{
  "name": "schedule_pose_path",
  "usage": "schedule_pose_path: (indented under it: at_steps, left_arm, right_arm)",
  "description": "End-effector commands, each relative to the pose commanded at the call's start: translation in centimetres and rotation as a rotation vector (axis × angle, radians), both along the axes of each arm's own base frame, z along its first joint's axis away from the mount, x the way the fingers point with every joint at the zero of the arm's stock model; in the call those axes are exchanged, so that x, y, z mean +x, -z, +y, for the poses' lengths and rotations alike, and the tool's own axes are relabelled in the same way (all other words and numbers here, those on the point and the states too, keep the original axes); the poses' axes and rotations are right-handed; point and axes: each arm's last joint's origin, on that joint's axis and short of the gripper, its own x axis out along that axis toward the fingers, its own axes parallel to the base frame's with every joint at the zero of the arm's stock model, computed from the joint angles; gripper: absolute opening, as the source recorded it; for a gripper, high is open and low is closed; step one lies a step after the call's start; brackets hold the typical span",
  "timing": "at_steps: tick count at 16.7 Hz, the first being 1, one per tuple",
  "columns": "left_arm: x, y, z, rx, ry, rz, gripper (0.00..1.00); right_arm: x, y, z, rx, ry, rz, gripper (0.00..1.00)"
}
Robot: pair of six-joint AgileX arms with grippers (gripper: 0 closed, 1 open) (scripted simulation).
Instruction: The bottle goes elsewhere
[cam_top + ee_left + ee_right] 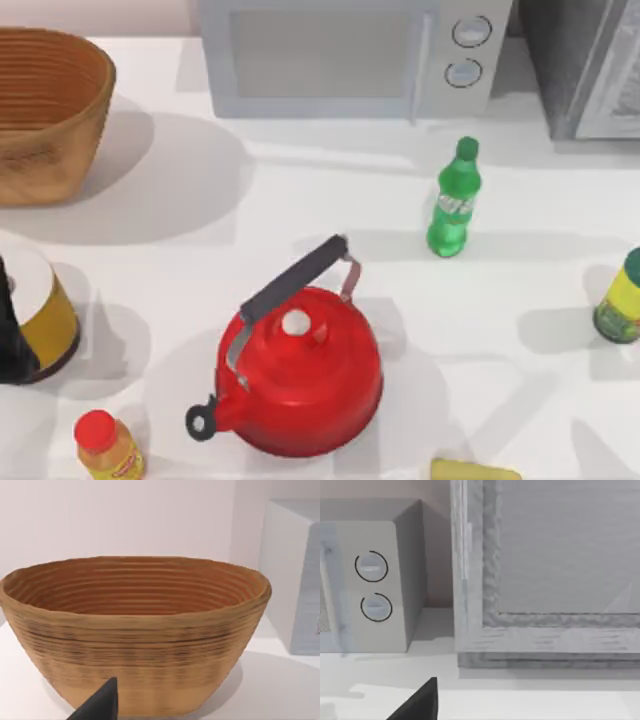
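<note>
White surface [520, 300]: broad and pale, carrying everything in the top view.
Microwave [345, 55]: grey box with two round dials, sitting at the far edge, centre; its dials show up again in the right wrist view.
Grey cabinet [590, 65]: framed panel at the far right corner, right beside the microwave.
Basket [45, 115]: woven tan bowl with ribbed walls, far left of the surface; the left wrist view looks straight at it.
Kettle [300, 375]: glossy red metal, dark handle arched over a white knob, near the front, centre-left.
Can [40, 310]: yellow-sided with a white top, at the left edge, partly behind a dark shape.
Bottle [455, 200]: here's the one that matters, slim translucent green plastic, green cap, white-green label band, upright right of centre, well apart from the kettle and in front of the microwave.
Jar [622, 298]: yellow label, green lid, at the right edge.
Small bottle [108, 445]: yellow, red cap, front left.
Yellow object [475, 469]: cut off at the front edge.
Left tool [100, 705]: one dark tip in its wrist view; spread or pressed together, I cannot tell.
Right tool [420, 702]: same story, one dark tip, cannot tell.
</note>
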Motion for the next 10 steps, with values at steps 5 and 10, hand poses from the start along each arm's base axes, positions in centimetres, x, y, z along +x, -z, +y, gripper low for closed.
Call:
schedule_pose_path:
  at_steps: [5,10]
  left_arm:
    - [0.0,0.0,0.0,0.000,0.000,0.000,1.00]
    - [0.0,0.0,0.0,0.000,0.000,0.000,1.00]
  right_arm:
    - [0.3,-0.8,0.1,-0.009,-0.023,-0.012,1.00]
    - [2.5,-2.8,0.7,-0.048,-0.158,0.014,1.00]
